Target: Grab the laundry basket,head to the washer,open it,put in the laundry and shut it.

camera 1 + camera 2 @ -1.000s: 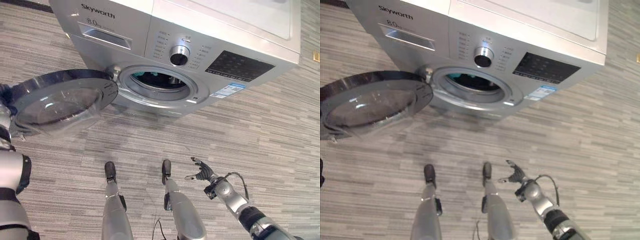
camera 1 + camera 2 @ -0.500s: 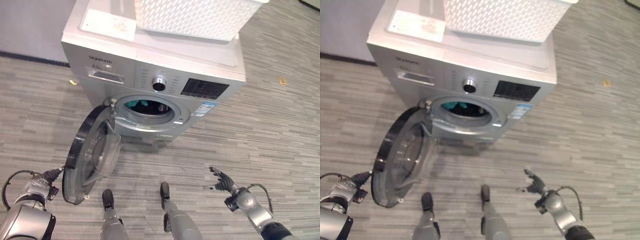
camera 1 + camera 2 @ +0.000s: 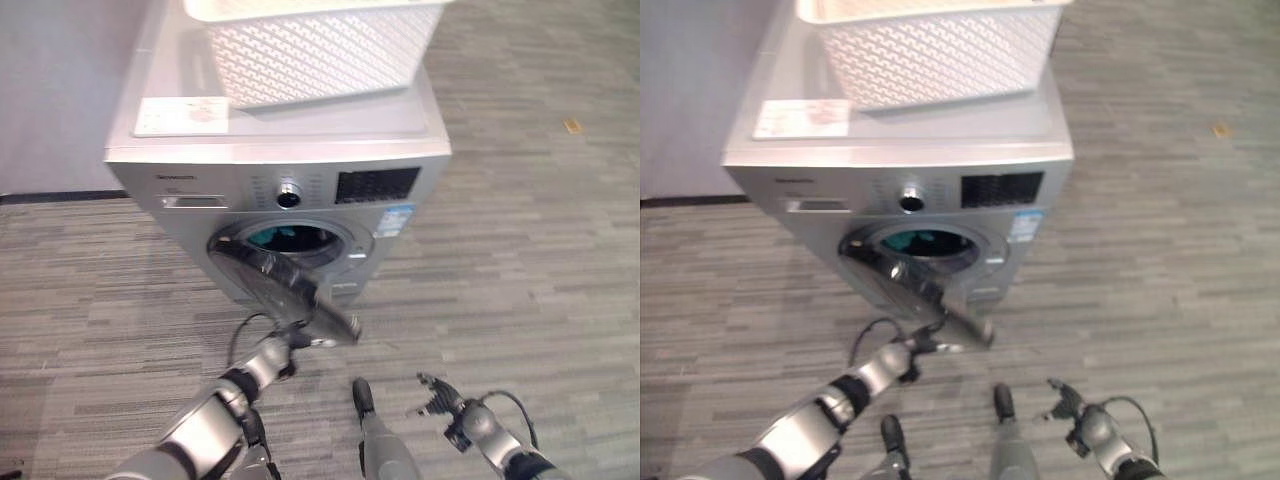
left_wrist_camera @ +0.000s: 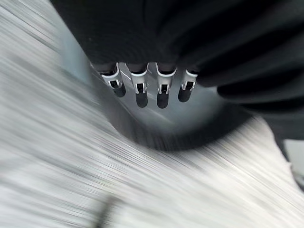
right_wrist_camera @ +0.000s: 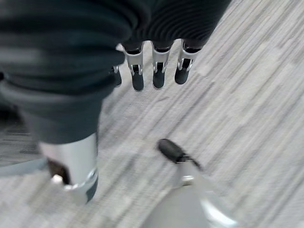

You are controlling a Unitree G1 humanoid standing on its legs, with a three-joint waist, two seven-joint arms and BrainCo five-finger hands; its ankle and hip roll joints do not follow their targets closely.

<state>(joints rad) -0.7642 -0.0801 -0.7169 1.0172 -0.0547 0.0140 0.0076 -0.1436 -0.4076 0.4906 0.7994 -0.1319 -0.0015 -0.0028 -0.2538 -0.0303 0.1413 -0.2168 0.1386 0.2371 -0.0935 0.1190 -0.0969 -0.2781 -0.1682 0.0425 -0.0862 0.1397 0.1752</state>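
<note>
Left hand (image 3: pixel 283 349), fingers straight, touches the washer (image 3: pixel 200 210) door (image 3: pixel 290 292); right hand (image 3: pixel 440 398) relaxed.

Your left arm reaches forward and a little to the right, low in front of you. Your left hand (image 3: pixel 283 349) is at its end, and the fingers (image 4: pixel 162 93) are straight, side by side. Your right arm stays low at the right side. Your right hand (image 3: pixel 437 396) has relaxed, slightly spread fingers (image 5: pixel 159 71) and holds nothing.
</note>
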